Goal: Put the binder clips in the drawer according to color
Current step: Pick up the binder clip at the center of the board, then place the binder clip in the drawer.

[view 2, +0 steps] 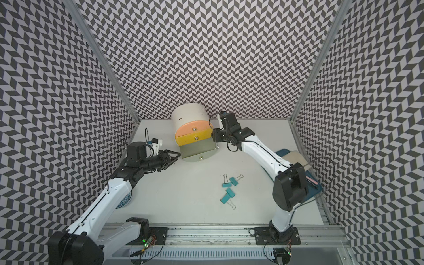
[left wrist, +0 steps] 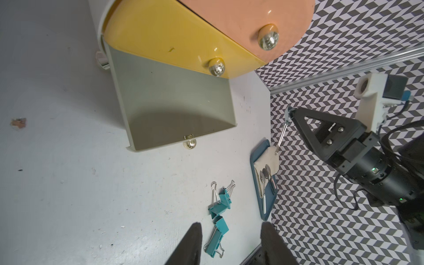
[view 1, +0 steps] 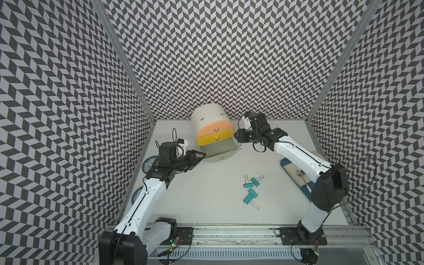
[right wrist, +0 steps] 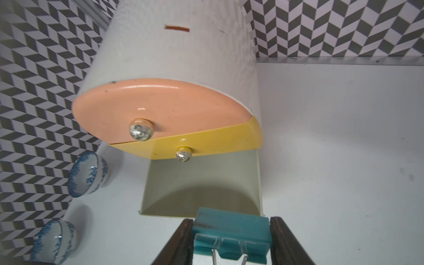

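- We see the right jaws clamped on a teal clip [right wrist: 230, 231], at the right edge of the open grey drawer [view 1: 218, 150].
- Left jaws apart and empty, near the drawer's left side.
- Four teal clips [view 1: 252, 192] lie on the desk [view 1: 206, 206].

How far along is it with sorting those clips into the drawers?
Done: the bottom grey drawer is pulled open, looking empty. In hand: the right gripper holds one teal clip beside it. Left: four teal clips lie on the table.
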`<state>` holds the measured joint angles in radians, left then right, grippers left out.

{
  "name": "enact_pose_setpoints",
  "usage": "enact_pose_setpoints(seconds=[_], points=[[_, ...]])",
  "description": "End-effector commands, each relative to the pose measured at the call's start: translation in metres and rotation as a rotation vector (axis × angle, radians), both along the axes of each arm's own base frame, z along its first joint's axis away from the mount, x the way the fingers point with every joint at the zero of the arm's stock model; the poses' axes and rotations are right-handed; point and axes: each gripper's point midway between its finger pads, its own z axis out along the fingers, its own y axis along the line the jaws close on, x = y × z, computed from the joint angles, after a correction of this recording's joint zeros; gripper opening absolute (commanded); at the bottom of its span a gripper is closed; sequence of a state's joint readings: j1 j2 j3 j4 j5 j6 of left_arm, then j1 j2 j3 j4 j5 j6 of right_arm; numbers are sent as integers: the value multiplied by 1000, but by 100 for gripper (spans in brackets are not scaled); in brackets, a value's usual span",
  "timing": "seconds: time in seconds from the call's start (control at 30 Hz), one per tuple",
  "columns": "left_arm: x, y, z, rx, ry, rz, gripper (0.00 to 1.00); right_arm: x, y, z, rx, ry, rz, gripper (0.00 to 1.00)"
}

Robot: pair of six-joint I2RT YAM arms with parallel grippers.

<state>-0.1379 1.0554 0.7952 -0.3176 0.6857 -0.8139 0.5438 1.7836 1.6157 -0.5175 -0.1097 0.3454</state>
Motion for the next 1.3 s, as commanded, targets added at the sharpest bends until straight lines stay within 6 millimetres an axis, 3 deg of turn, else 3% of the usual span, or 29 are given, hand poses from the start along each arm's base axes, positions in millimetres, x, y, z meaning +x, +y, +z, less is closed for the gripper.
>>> enact_pose_setpoints(seconds=[0.0,0.43,0.63,0.83,1.1,1.27], points=[[2,-9,26,-42,-80,-44,46,13,19,-9,108,50,10,47],[-16,-7,9,-41,-40,-45,47,38,31,-26,287,80,-24,49],[-17,-6,9,-33,-38,-51,47,39,30,-33,272,85,-29,60],[-16,-7,11,-25,-40,-58,47,36,25,-28,254,64,-35,70],[-11,-5,16,-11,-54,-45,47,17,7,-16,202,48,-46,71],[-7,-4,22,-3,-72,-37,47,-9,-17,-24,140,74,-80,70]])
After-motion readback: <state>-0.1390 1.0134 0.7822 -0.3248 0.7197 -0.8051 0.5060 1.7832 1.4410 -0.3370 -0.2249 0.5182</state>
